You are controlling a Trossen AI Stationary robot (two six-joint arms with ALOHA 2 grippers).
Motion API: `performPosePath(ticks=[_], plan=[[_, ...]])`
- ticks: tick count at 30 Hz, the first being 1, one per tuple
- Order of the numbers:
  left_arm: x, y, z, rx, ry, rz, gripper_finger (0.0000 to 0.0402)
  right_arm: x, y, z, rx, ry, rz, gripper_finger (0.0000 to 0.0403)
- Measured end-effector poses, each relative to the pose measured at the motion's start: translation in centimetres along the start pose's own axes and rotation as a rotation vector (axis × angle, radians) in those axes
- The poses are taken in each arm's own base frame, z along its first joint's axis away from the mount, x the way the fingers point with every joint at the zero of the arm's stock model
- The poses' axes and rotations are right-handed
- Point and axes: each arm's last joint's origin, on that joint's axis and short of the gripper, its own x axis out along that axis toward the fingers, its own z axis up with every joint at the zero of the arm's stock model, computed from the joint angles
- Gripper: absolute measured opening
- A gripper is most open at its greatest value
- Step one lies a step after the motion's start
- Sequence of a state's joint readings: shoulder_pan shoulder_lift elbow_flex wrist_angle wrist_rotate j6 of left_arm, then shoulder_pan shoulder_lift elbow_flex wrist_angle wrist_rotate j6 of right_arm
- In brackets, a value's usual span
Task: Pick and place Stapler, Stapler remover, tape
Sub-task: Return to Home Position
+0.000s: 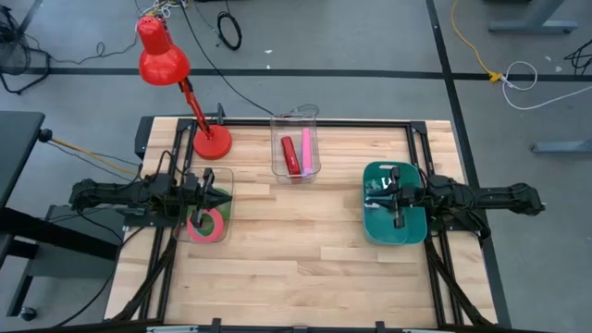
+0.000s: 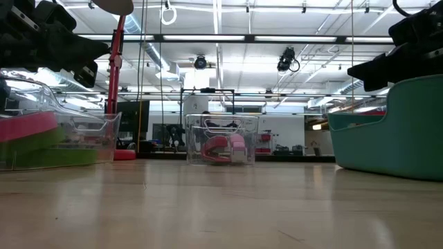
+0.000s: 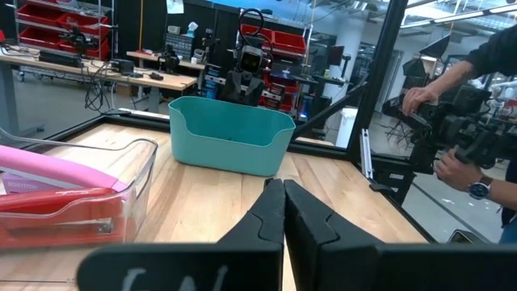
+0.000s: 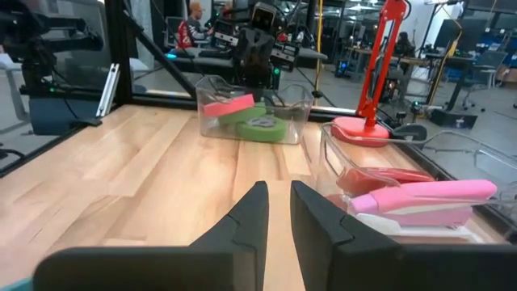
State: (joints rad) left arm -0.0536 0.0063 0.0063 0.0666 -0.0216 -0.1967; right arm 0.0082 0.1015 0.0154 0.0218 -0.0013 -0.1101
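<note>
High view shows me my left pincer (image 3: 283, 187), fingers pressed together, hanging over the left clear bin (image 2: 104, 137), where the pink tape (image 2: 28, 126) lies on green tape (image 2: 34, 149). At the back middle of the table (image 1: 305, 268), a second clear bin (image 1: 296, 123) holds a red stapler (image 1: 288, 154) beside a pink stapler (image 1: 306, 153). My right pincer (image 4: 275, 192), fingers slightly apart, hangs above the teal bin (image 1: 407, 231)

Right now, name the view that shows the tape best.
Right wrist view: the tape sits unobstructed in its clear bin. High view: the left gripper partly covers it. Low view: edge-on only. Left wrist view: absent.
</note>
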Motion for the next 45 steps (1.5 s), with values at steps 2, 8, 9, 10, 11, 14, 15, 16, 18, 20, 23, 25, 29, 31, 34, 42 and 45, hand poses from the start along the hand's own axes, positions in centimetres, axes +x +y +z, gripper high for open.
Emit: performPosePath(ticks=[2, 8, 9, 10, 11, 14, 15, 16, 18, 20, 23, 25, 29, 31, 34, 42, 45], plan=[[0.0, 0.0, 0.0, -0.001, 0.0, 0.0, 0.0003, -0.07, 0.01, -0.04, 0.0, 0.003, 0.001, 0.0057], [0.0, 0.0, 0.0, 0.0, 0.0, 0.0, 0.0003, -0.23, -0.01, 0.13, -0.004, -0.019, -0.002, 0.0057], [0.0, 0.0, 0.0, -0.001, 0.0, 0.0, 0.0003, -0.26, -0.02, 0.17, -0.003, -0.024, -0.002, 0.0057], [0.0, 0.0, 0.0, -0.001, 0.0, 0.0, 0.0003, -0.3, -0.02, 0.21, -0.004, -0.029, -0.003, 0.0057], [0.0, 0.0, 0.0, -0.001, 0.0, 0.0, 0.0003, -0.33, -0.02, 0.24, -0.003, -0.034, -0.004, 0.0057], [0.0, 0.0, 0.0, -0.001, 0.0, 0.0, 0.0003, -0.42, -0.04, 0.36, -0.003, -0.048, -0.005, 0.0057], [0.0, 0.0, 0.0, -0.001, 0.0, 0.0, 0.0003, -0.42, -0.04, 0.36, -0.004, -0.048, -0.005, 0.0057], [0.0, 0.0, 0.0, 0.0, 0.0, 0.0, 0.0003, -0.42, -0.04, 0.36, -0.003, -0.048, -0.006, 0.0057], [0.0, 0.0, 0.0, -0.001, 0.0, 0.0, 0.0003, -0.42, -0.04, 0.36, -0.004, -0.048, -0.006, 0.0057], [0.0, 0.0, 0.0, 0.0, 0.0, 0.0, 0.0003, -0.42, -0.04, 0.36, -0.004, -0.048, -0.005, 0.0057], [0.0, 0.0, 0.0, 0.0, 0.0, 0.0, 0.0003, -0.42, -0.04, 0.36, -0.004, -0.048, -0.006, 0.0057], [0.0, 0.0, 0.0, -0.001, 0.0, 0.0, 0.0003, -0.42, -0.04, 0.36, -0.004, -0.048, -0.006, 0.0057], [0.0, 0.0, 0.0, -0.001, 0.0, 0.0, 0.0003, -0.42, -0.04, 0.36, -0.004, -0.048, -0.006, 0.0057], [0.0, 0.0, 0.0, -0.001, 0.0, 0.0, 0.0003, -0.42, -0.04, 0.36, -0.004, -0.048, -0.006, 0.0057], [0.0, 0.0, 0.0, -0.001, 0.0, 0.0, 0.0003, -0.42, -0.04, 0.36, -0.004, -0.048, -0.006, 0.0057], [0.0, 0.0, 0.0, -0.001, 0.0, 0.0, 0.0003, -0.42, -0.04, 0.36, -0.004, -0.048, -0.006, 0.0057], [0.0, 0.0, 0.0, -0.001, 0.0, 0.0, 0.0003, -0.42, -0.04, 0.36, -0.004, -0.048, -0.006, 0.0057]])
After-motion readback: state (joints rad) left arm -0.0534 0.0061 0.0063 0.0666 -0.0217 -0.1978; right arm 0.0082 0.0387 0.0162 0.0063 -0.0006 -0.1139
